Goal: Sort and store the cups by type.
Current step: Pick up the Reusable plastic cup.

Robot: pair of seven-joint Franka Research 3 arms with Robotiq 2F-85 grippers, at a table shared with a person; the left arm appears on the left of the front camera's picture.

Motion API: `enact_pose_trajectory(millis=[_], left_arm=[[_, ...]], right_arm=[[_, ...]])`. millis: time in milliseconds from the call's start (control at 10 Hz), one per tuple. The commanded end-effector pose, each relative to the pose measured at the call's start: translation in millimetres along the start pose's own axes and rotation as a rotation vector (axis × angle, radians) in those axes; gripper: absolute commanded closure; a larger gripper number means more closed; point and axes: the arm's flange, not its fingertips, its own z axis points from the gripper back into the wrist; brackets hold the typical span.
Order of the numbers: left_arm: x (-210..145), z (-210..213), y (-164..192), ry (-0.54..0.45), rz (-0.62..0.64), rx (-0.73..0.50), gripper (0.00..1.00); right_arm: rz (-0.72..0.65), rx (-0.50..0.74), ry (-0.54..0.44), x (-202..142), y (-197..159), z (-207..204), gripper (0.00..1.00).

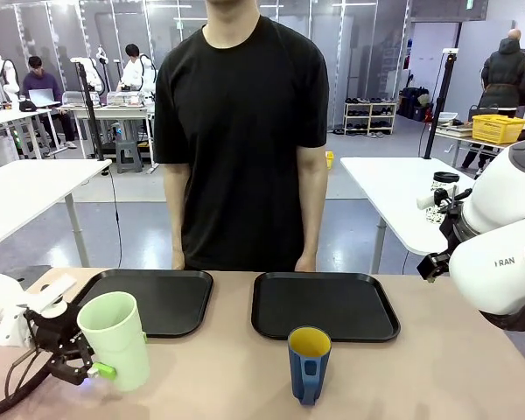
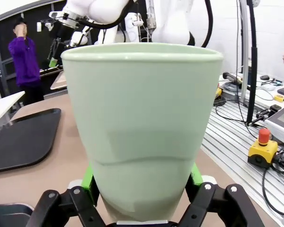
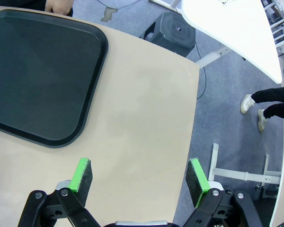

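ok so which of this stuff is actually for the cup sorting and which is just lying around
For the job: green cup, blue mug, left black tray, right black tray (likely where the cups go).
Just lying about: red stop button, yellow crate, white side table.

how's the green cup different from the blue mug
The green cup is pale green all over; the blue mug is dark blue with a yellow inside. The green cup is taller and has no handle; the blue mug is shorter, with a handle facing the camera. The green cup is clamped near its base in the left gripper; the blue mug stands free on the table. Both are open-topped and off the black trays.
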Motion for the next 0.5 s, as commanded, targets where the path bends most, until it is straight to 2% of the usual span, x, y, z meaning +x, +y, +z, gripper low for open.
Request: enact_pose_trajectory(millis=[0, 100, 200, 400], left_arm=[[14.3, -5.8, -15.3, 0.025, -0.027, 0.063, 0.57], [15.9, -2.9, -14.6, 0.044, -0.029, 0.081, 0.57], [3.7, 3.8, -0.5, 0.007, -0.002, 0.021, 0.57], [3.7, 3.8, -0.5, 0.007, -0.002, 0.021, 0.57]], right_arm=[[0.001, -0.003, 0.000, -1.4, -0.7, -0.8, 0.00], [0.001, -0.003, 0.000, -1.4, -0.7, -0.8, 0.00], [0.001, -0.003, 0.000, -1.4, -0.7, -0.8, 0.00], [0.001, -0.003, 0.000, -1.4, -0.7, -0.8, 0.00]])
